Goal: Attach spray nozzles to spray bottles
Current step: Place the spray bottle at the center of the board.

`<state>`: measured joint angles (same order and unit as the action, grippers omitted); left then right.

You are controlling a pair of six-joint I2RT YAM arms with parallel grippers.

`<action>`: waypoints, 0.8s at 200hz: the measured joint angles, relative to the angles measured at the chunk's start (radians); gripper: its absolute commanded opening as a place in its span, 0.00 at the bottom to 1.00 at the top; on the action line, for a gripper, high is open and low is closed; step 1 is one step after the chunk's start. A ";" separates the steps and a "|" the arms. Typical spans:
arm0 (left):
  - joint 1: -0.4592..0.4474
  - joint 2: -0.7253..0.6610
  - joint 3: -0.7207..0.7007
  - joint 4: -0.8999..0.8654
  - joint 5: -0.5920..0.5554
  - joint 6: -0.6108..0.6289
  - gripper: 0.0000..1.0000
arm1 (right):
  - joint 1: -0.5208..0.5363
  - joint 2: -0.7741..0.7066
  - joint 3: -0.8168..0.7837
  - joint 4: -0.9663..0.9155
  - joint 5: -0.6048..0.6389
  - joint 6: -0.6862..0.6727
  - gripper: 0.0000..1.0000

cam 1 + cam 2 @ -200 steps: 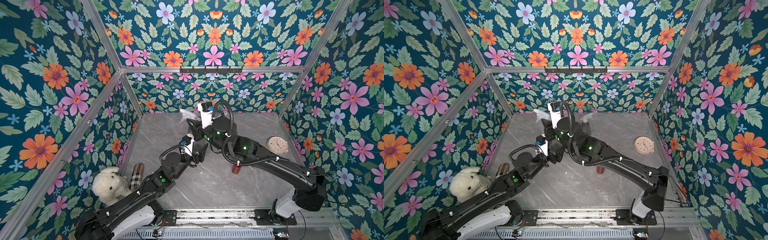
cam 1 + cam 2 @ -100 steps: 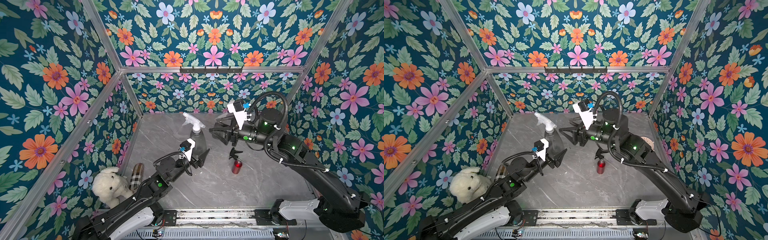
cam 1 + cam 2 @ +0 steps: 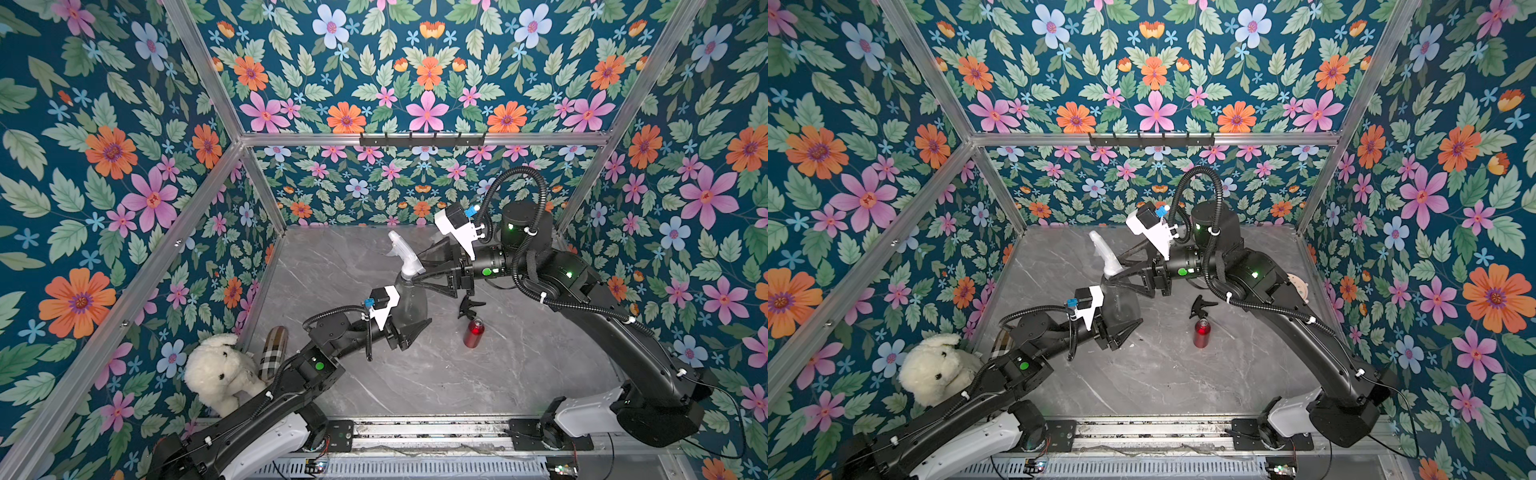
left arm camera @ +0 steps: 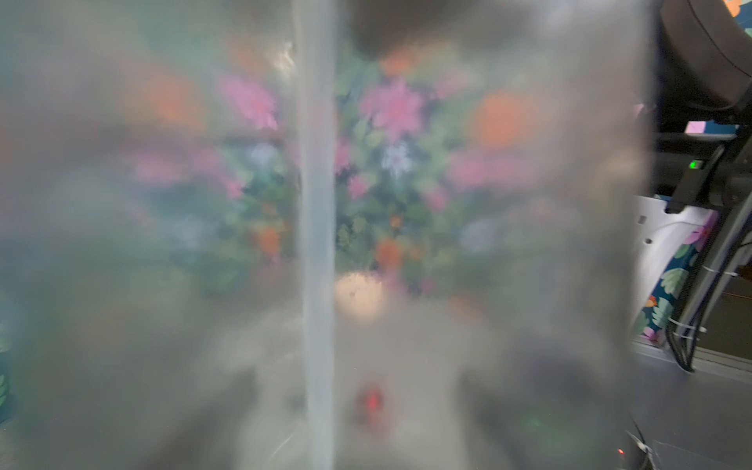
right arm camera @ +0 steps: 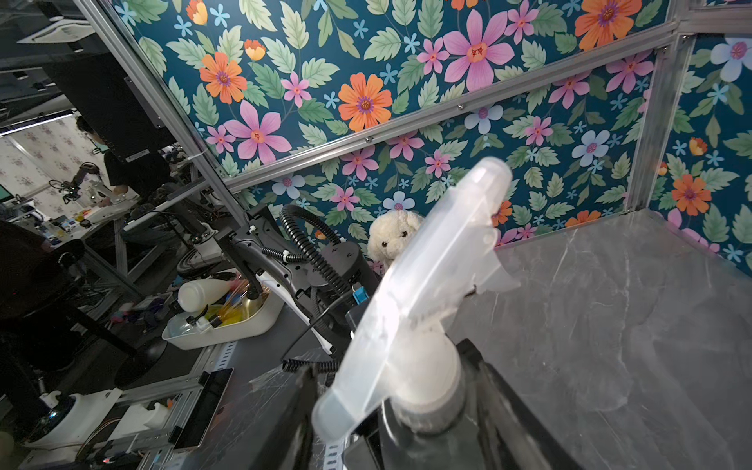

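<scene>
A smoky-grey spray bottle [image 3: 409, 301] [image 3: 1121, 301] stands upright mid-table with a whitish-clear spray nozzle [image 3: 401, 249] [image 3: 1104, 253] [image 5: 439, 285] on its neck. My left gripper [image 3: 409, 320] [image 3: 1125, 328] is shut on the bottle's body. The bottle's wall [image 4: 162, 244] and dip tube [image 4: 317, 244] fill the left wrist view. My right gripper [image 3: 419, 268] [image 3: 1119, 270] [image 5: 386, 358] is open, its jaws on either side of the nozzle's collar [image 5: 427, 382]. To the right a small red spray bottle [image 3: 473, 332] [image 3: 1201, 332] stands uncapped, and a black spray nozzle [image 3: 469, 306] [image 3: 1200, 305] lies just behind it.
A white plush bear [image 3: 220, 370] [image 5: 394, 234] and a plaid oblong case [image 3: 272, 351] sit at the front left, beside my left arm. A round pale disc [image 3: 1298, 286] lies at the right, mostly behind my right arm. A black hook rail [image 3: 422, 139] is on the back wall.
My right gripper left the nozzle, opened and swung away to the right, then came back to the nozzle's collar. My left gripper has kept hold of the grey bottle.
</scene>
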<state>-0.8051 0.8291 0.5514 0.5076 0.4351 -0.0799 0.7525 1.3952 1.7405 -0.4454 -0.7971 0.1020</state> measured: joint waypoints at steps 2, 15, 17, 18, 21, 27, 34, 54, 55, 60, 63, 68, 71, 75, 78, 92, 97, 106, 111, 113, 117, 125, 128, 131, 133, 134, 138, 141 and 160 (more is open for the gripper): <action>0.000 0.001 0.001 -0.001 0.000 0.000 0.00 | 0.003 0.001 0.001 0.000 0.005 0.000 0.65; 0.000 0.004 0.005 -0.004 -0.003 0.000 0.00 | 0.026 0.007 0.009 -0.006 0.048 0.000 0.65; 0.000 0.005 0.005 -0.005 -0.004 0.000 0.00 | 0.031 0.008 0.011 -0.008 0.057 0.000 0.65; 0.000 0.005 0.006 -0.005 -0.005 0.000 0.00 | 0.033 0.009 0.012 -0.008 0.060 0.000 0.65; 0.000 0.006 0.006 -0.007 -0.008 0.000 0.00 | 0.040 0.011 0.015 -0.011 0.074 0.000 0.65; 0.000 0.008 0.008 -0.008 -0.013 0.001 0.00 | 0.059 0.018 0.028 -0.021 0.103 -0.002 0.64; 0.000 0.011 0.008 -0.008 -0.017 0.005 0.00 | 0.077 0.029 0.048 -0.037 0.144 -0.006 0.62; 0.000 0.018 0.014 -0.007 -0.028 0.006 0.00 | 0.122 0.064 0.109 -0.083 0.266 -0.035 0.51; 0.000 0.018 0.014 -0.007 -0.029 0.006 0.00 | 0.124 0.065 0.112 -0.084 0.271 -0.036 0.51; 0.000 0.019 0.014 -0.007 -0.034 0.008 0.00 | 0.132 0.073 0.126 -0.098 0.305 -0.044 0.49; 0.000 0.019 0.014 -0.008 -0.036 0.008 0.00 | 0.136 0.077 0.132 -0.105 0.319 -0.048 0.47; 0.000 0.020 0.015 -0.008 -0.040 0.008 0.00 | 0.142 0.084 0.145 -0.118 0.346 -0.052 0.45; 0.000 0.021 0.016 -0.008 -0.043 0.008 0.00 | 0.145 0.089 0.154 -0.127 0.360 -0.053 0.44; 0.000 0.022 0.016 -0.008 -0.046 0.008 0.00 | 0.147 0.094 0.163 -0.134 0.377 -0.055 0.43; 0.000 0.023 0.018 -0.010 -0.047 0.008 0.00 | 0.148 0.098 0.171 -0.142 0.389 -0.057 0.42; 0.000 0.027 0.023 -0.024 -0.055 0.008 0.00 | 0.152 0.116 0.200 -0.166 0.435 -0.061 0.37; 0.000 0.029 0.025 -0.031 -0.062 0.009 0.00 | 0.153 0.121 0.206 -0.174 0.450 -0.062 0.35; 0.000 0.033 0.027 -0.044 -0.075 0.008 0.00 | 0.153 0.131 0.218 -0.190 0.485 -0.074 0.32; 0.000 0.034 0.027 -0.051 -0.084 0.008 0.00 | 0.155 0.135 0.220 -0.193 0.506 -0.083 0.31; 0.000 0.034 0.027 -0.053 -0.087 0.007 0.00 | 0.156 0.137 0.221 -0.193 0.513 -0.082 0.30; 0.001 0.035 0.028 -0.058 -0.090 0.007 0.00 | 0.161 0.139 0.220 -0.193 0.527 -0.082 0.30; 0.003 0.035 0.028 -0.064 -0.096 0.006 0.00 | 0.173 0.141 0.213 -0.189 0.559 -0.082 0.29; 0.003 0.035 0.028 -0.067 -0.097 0.006 0.00 | 0.181 0.141 0.209 -0.186 0.576 -0.082 0.28; 0.003 0.035 0.028 -0.068 -0.099 0.006 0.00 | 0.190 0.140 0.204 -0.181 0.596 -0.082 0.28; 0.003 0.035 0.028 -0.069 -0.102 0.006 0.00 | 0.196 0.140 0.201 -0.177 0.612 -0.084 0.27; 0.003 0.035 0.028 -0.070 -0.104 0.006 0.00 | 0.199 0.140 0.200 -0.175 0.617 -0.084 0.27; 0.003 0.034 0.028 -0.070 -0.113 0.008 0.00 | 0.211 0.139 0.193 -0.163 0.646 -0.087 0.27; 0.003 0.034 0.028 -0.070 -0.121 0.009 0.00 | 0.218 0.139 0.189 -0.154 0.667 -0.089 0.26; 0.000 0.035 0.029 -0.069 -0.176 0.009 0.00 | 0.249 0.143 0.155 -0.084 0.762 -0.078 0.20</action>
<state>-0.8051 0.8642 0.5804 0.4381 0.2588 -0.0708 1.0019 1.5383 1.8957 -0.5297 -0.0353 0.0242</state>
